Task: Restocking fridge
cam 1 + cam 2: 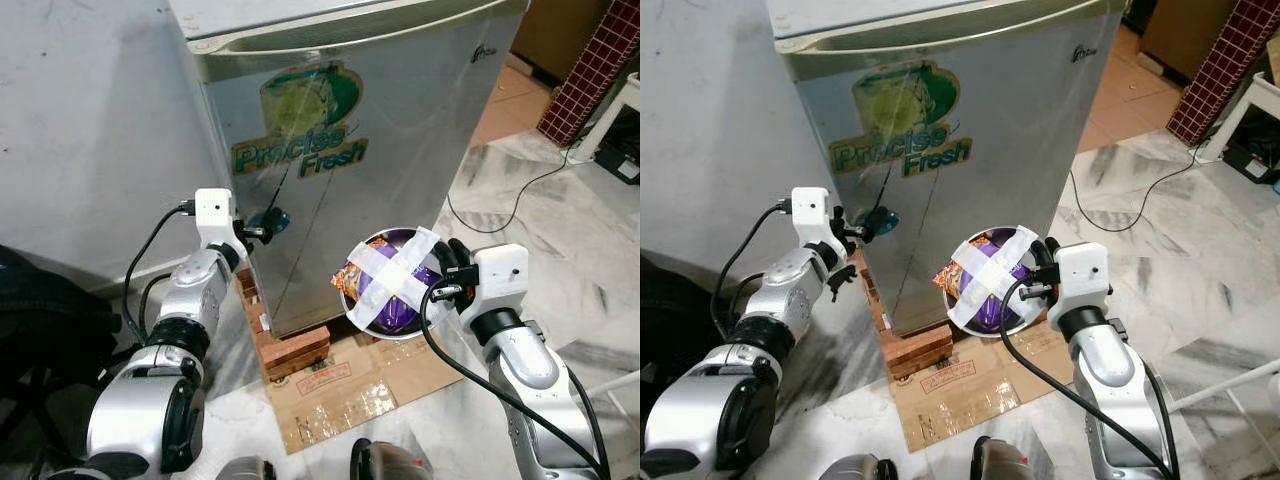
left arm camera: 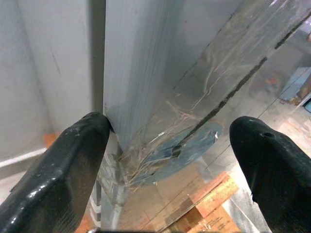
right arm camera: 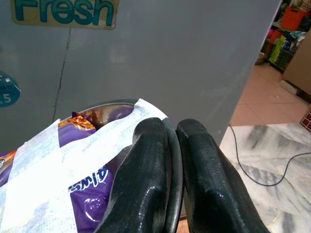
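while your right gripper (image 3: 167, 160) pinches the rim of the bowl (image 1: 385, 325) of taped-in purple snack packets (image 1: 398, 300), it holds that bowl just in front of the shut fridge (image 1: 400, 130) door. your left gripper (image 2: 170, 160) sits with fingers spread apart at the door's left edge.

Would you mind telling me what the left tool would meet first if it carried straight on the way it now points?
Most likely the closed fridge door's edge. The left tool is open, its fingers straddling that silver corner. In the left eye view it sits at the door's left edge. How close it already is cannot be judged.
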### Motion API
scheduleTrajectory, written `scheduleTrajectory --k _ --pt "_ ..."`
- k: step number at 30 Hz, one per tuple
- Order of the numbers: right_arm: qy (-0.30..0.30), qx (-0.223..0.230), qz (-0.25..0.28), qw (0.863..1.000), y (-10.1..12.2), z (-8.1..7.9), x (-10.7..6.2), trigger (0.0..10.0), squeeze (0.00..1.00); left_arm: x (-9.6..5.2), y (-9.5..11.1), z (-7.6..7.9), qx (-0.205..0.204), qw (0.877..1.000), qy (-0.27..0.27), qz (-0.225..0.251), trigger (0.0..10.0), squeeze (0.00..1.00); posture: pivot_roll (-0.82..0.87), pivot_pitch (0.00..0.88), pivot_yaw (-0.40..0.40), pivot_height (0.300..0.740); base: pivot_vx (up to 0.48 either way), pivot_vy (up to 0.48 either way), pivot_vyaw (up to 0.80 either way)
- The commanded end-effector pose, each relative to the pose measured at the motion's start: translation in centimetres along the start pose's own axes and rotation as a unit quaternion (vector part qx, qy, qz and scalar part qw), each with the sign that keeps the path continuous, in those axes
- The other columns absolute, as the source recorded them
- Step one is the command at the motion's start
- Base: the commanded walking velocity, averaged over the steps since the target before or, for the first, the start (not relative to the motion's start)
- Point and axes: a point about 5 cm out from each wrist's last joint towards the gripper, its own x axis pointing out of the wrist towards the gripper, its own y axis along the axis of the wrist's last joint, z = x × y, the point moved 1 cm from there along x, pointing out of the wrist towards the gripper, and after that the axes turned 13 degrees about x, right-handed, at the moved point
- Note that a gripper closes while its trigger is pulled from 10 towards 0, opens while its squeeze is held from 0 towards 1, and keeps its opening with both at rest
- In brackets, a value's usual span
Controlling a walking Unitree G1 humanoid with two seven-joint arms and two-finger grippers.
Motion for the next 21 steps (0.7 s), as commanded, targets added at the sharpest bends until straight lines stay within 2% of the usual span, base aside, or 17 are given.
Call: scheduleTrajectory --k 1,3,4,7,8,10,11,16,21 --pt "0.007 -0.002 0.010 1.000 0.6 -0.2 -0.1 10.0 0.00 0.3 -0.1 1.0 0.008 0.999 -0.032 -0.008 10.0 0.00 -0.16 0.151 0.017 0.740 0.000 0.000 0.00" --pt "0.006 -0.002 0.009 1.000 0.6 -0.1 -0.1 10.0 0.00 0.5 0.0 1.7 0.011 0.998 -0.055 -0.005 10.0 0.00 -0.16 0.150 0.017 0.740 0.000 0.000 0.00" --pt "0.005 -0.002 0.009 1.000 0.6 -0.1 -0.2 10.0 0.00 0.6 0.1 2.9 0.011 0.996 -0.089 0.001 10.0 0.00 -0.16 0.150 0.017 0.740 0.000 0.000 0.00" --pt "0.004 -0.002 0.009 1.000 0.6 -0.1 -0.1 10.0 0.00 0.6 -0.1 4.7 0.010 0.990 -0.140 0.007 10.0 0.00 -0.16 0.150 0.017 0.740 0.000 0.000 0.00" --pt "0.004 -0.002 0.009 1.000 0.6 -0.1 -0.1 10.0 0.00 0.6 -0.1 4.7 0.010 0.990 -0.140 0.007 10.0 0.00 -0.16 0.150 0.017 0.740 0.000 0.000 0.00" --pt "0.005 -0.001 0.008 1.000 0.6 -0.3 -0.1 10.0 0.00 0.3 -0.6 6.8 0.017 0.979 -0.204 0.008 10.0 0.00 -0.15 0.150 0.017 0.740 0.000 0.000 0.00" --pt "0.005 -0.001 0.008 1.000 0.6 -0.3 -0.1 10.0 0.00 0.3 -0.6 6.8 0.017 0.979 -0.204 0.008 10.0 0.00 -0.15 0.150 0.017 0.740 0.000 0.000 0.00" --pt "0.006 0.000 0.008 1.000 0.5 -0.3 0.0 10.0 0.00 -0.5 -1.4 8.7 0.032 0.964 -0.264 0.010 10.0 0.00 -0.14 0.146 0.019 0.740 0.000 0.000 0.00" --pt "0.001 0.000 0.014 1.000 0.7 -0.2 0.1 10.0 0.00 -0.9 -1.4 9.6 0.033 0.957 -0.287 0.020 10.0 0.00 -0.14 0.142 0.024 0.740 0.000 0.000 0.00"
